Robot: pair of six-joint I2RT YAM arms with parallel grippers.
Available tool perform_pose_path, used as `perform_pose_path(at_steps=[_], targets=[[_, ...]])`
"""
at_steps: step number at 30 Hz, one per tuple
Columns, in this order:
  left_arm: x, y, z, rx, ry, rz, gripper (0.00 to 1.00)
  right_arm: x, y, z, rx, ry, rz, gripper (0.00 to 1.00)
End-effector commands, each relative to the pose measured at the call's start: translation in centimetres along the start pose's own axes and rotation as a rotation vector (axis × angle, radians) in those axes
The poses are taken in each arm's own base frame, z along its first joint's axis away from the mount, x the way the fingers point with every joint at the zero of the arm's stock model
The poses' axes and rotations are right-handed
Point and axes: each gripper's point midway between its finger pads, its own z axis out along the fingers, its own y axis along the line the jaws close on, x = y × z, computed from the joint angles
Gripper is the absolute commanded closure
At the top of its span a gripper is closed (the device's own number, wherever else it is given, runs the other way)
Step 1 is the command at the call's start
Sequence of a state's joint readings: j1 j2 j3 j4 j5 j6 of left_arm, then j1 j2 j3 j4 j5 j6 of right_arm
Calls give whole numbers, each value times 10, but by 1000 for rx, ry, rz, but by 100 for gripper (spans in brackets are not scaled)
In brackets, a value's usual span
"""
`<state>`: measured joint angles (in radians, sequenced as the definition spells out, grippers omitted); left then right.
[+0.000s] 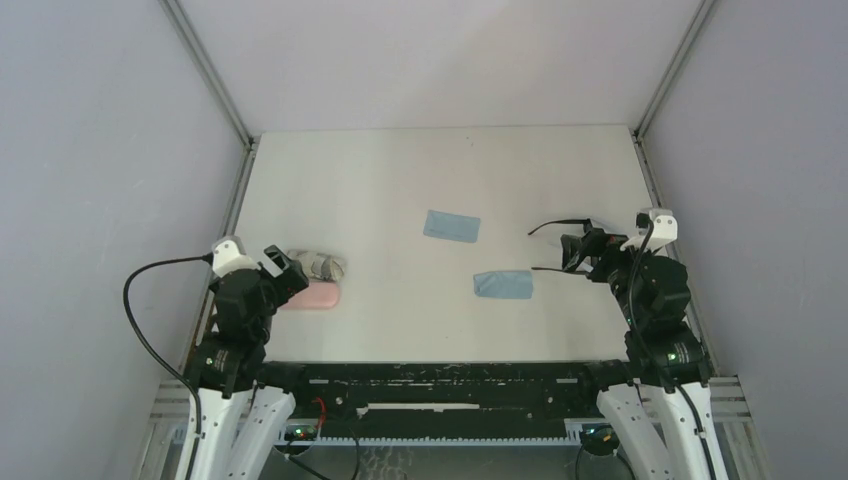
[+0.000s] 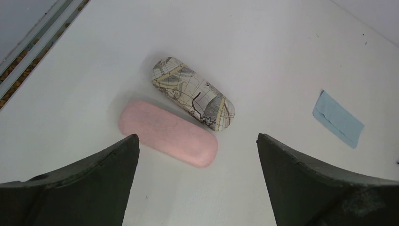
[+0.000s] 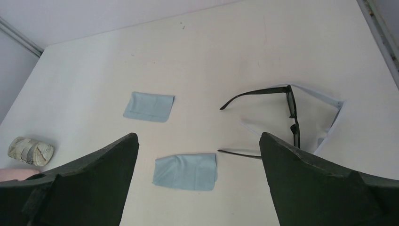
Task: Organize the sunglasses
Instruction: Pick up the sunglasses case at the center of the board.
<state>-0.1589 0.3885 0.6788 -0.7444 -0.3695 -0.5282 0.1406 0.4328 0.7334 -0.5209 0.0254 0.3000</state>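
Observation:
The sunglasses (image 3: pixel 291 101) stand on the white table (image 1: pixel 400 180) at the right, black-framed, with both thin temple arms unfolded and pointing left. In the top view the sunglasses (image 1: pixel 556 227) lie just at the tips of my right gripper (image 1: pixel 577 252), which partly hides the frame. My right gripper (image 3: pixel 198 135) is open and holds nothing; the lower temple arm runs behind its right finger. At the left, my left gripper (image 1: pixel 286 268) hovers over two cases. The left gripper (image 2: pixel 197 136) is open and empty.
A pink case (image 2: pixel 167 133) and a map-patterned case (image 2: pixel 194 93) lie side by side at the left. Two light-blue cloths (image 1: pixel 451 225) (image 1: pixel 503 285) lie mid-table. A pale angular strip (image 3: pixel 324 96) sits right behind the sunglasses; what it is I cannot tell.

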Motion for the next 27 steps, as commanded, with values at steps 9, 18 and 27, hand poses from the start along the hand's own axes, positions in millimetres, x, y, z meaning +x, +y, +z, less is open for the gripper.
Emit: perform_pose_path(at_steps=[9,18,27], targets=[[-20,-12,-4,52,-47,-16,0,-34,-9,0,93,-84,2,0],[-23,-13,-2,40,-41,-8,0,-20,-20,15,167,-2,107,4],[-6,0,19,-98,47,-54,0,26,-5,36,91,316,34,5]])
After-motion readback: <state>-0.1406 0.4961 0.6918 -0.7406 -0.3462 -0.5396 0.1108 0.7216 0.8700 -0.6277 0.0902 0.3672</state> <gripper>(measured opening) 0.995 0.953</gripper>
